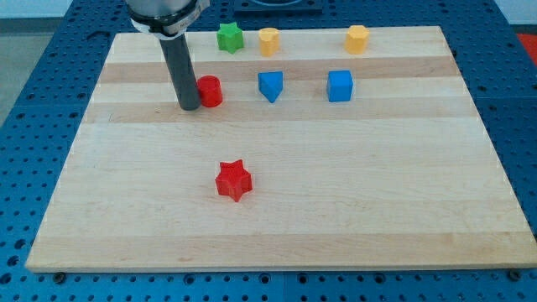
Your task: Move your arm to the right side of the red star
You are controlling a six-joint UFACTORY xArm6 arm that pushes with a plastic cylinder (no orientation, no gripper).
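Red star (233, 180) lying alone on the wooden worktop (377, 193), well below the end effector and somewhat toward the view's right of it. The end effector is a plain dark rod with nothing to spread or pinch; my tip (189, 107) rests just left of, seemingly touching, a red cylinder (209, 91). Farther right of my tip sit two blue blocks (270, 85) (339, 85); above and right of it, a green star (229, 38) and two yellow blocks (268, 41) (357, 39).
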